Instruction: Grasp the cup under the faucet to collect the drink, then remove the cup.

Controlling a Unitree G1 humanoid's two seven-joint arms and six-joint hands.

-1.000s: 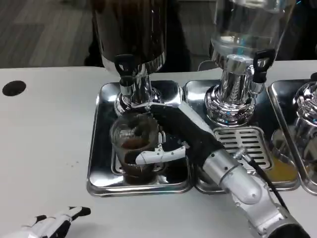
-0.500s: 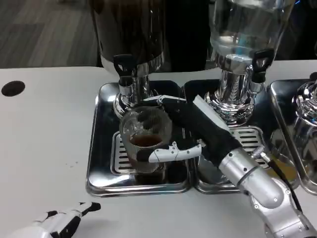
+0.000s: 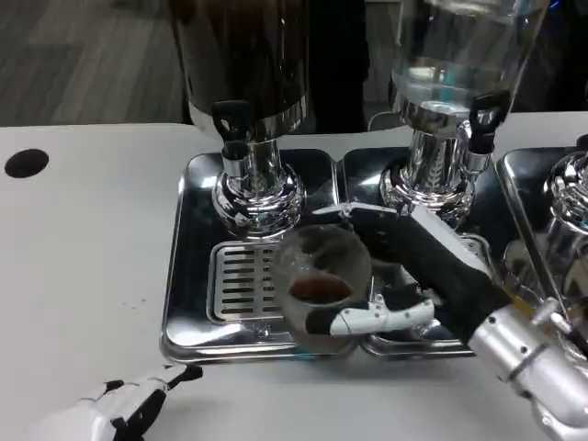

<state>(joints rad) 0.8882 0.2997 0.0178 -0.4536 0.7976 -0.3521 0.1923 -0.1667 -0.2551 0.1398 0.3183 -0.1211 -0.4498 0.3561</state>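
— Cup (image 3: 320, 280): where do you see it?
— Your right robot hand (image 3: 404, 276) has it, fingers wrapped round the clear wall, a black fingertip (image 3: 381, 320) across its front. It sits above the front edge of the left drip tray (image 3: 188, 276), near the seam with the neighbouring tray, well forward and right of the faucet (image 3: 233, 133) on the dark dispenser (image 3: 241, 60). Brown drink shows in its bottom.
— And your other robot hand?
— Your left robot hand (image 3: 119, 411) hovers low over the white counter (image 3: 83, 248) at the near edge, holding nothing, fingers stretched out toward the tray.
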